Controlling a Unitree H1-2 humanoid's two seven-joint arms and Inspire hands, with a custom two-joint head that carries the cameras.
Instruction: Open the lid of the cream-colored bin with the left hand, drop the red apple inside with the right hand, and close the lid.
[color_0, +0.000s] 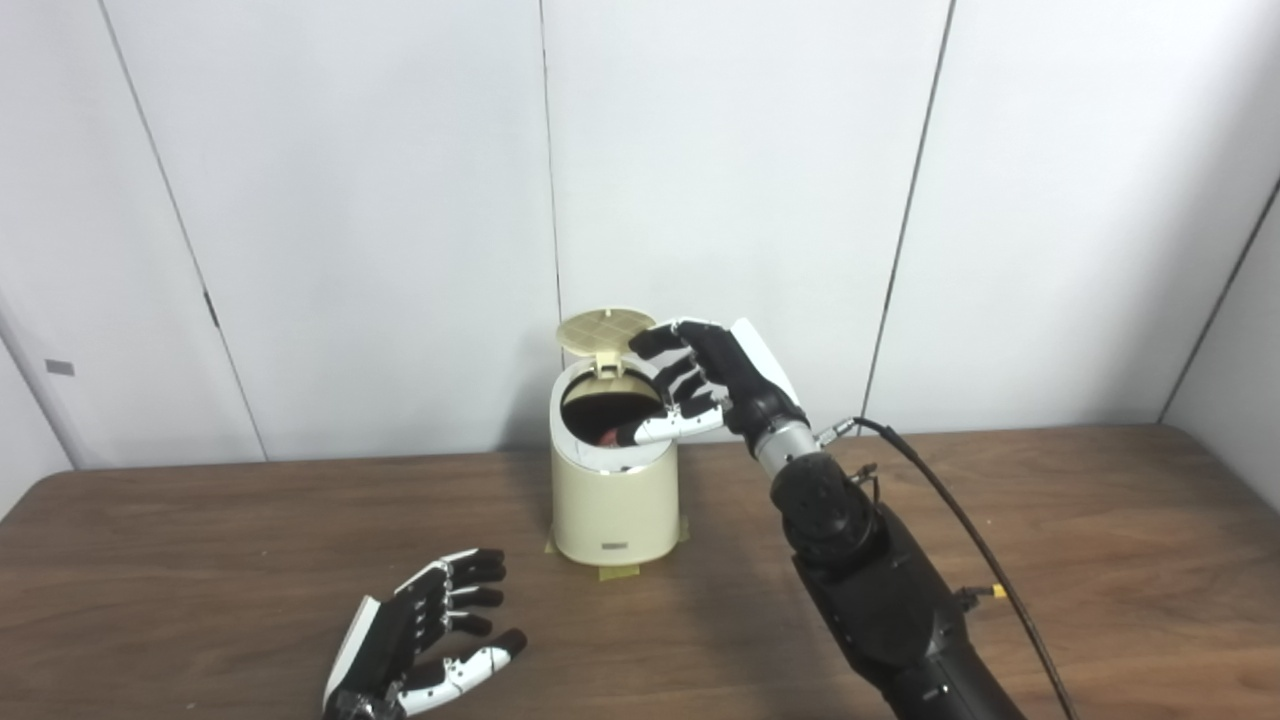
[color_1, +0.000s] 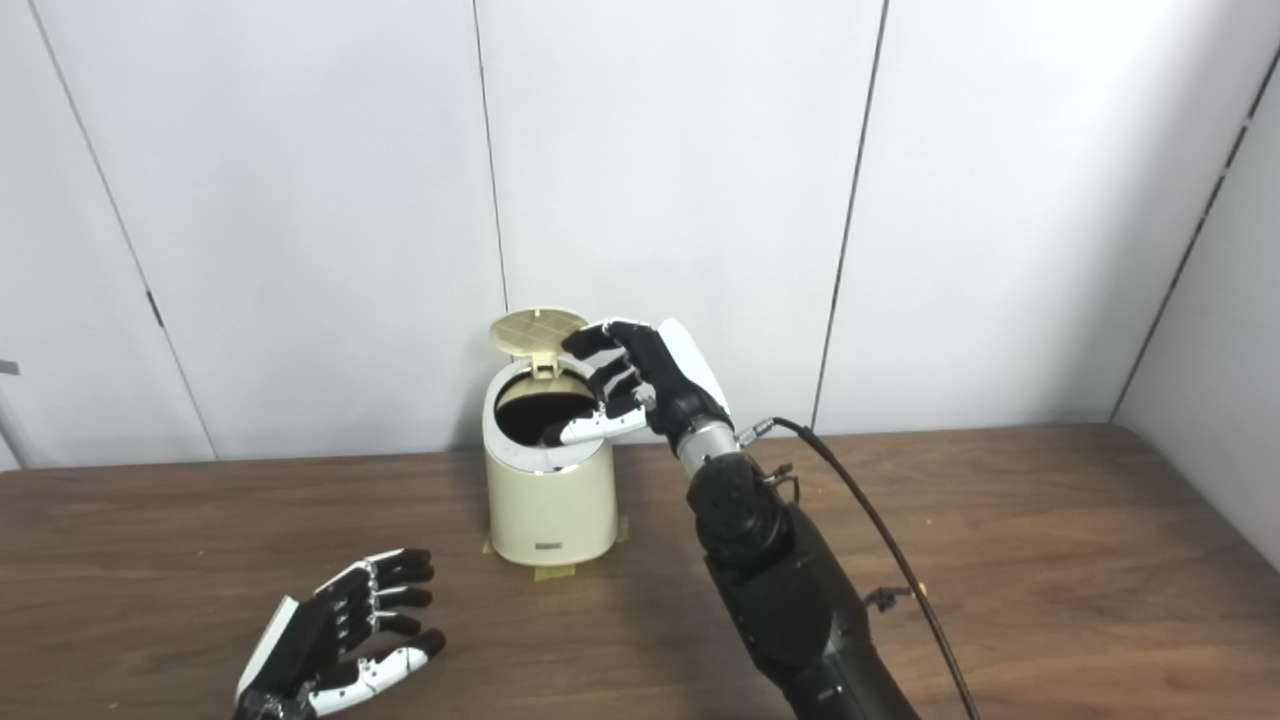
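The cream-colored bin (color_0: 613, 500) stands on the table at mid-depth, its round lid (color_0: 604, 331) tipped up at the back. Inside the dark opening a bit of the red apple (color_0: 607, 436) shows low down. My right hand (color_0: 695, 385) hovers over the bin's right rim, fingers spread toward the opening and the lid, holding nothing. My left hand (color_0: 425, 630) rests low at the front left of the table, fingers apart, well away from the bin.
The brown wooden table (color_0: 1100, 540) stretches wide on both sides. A black cable (color_0: 960, 520) loops from my right wrist along the arm. Tape strips (color_0: 618, 572) sit at the bin's base. White wall panels stand close behind.
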